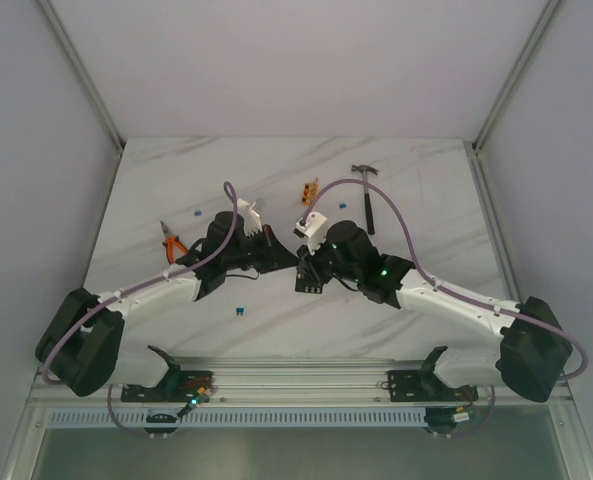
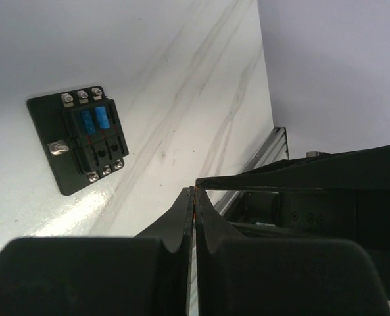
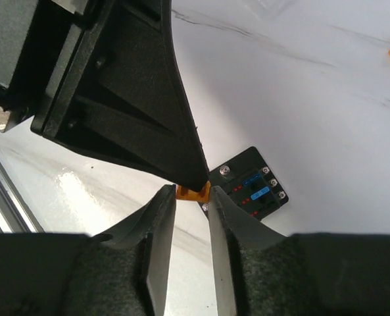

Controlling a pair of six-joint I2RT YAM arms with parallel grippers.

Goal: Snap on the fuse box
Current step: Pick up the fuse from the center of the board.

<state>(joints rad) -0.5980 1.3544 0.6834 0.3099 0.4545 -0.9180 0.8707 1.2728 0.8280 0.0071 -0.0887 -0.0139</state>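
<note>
Meeting above mid-counter (image 1: 446,200), both arms point their tips at each other. Right fingers (image 3: 170,201): slightly open, clamped on a small orange piece (image 3: 193,193) that spans the gap at their tips. Left fingers (image 2: 189,210): pressed fully together, with their tip touching the orange piece. Whether they also pinch it cannot be told. Fuse box (image 3: 250,184): lying flat on the counter, top face up with two blue fuses (image 2: 94,120) showing. It is gripped by neither arm and sits just past the right fingertips in the right wrist view. Hammer (image 1: 367,195), orange block (image 1: 309,192) and pliers (image 1: 173,243) lie farther back, well apart from the box.
</note>
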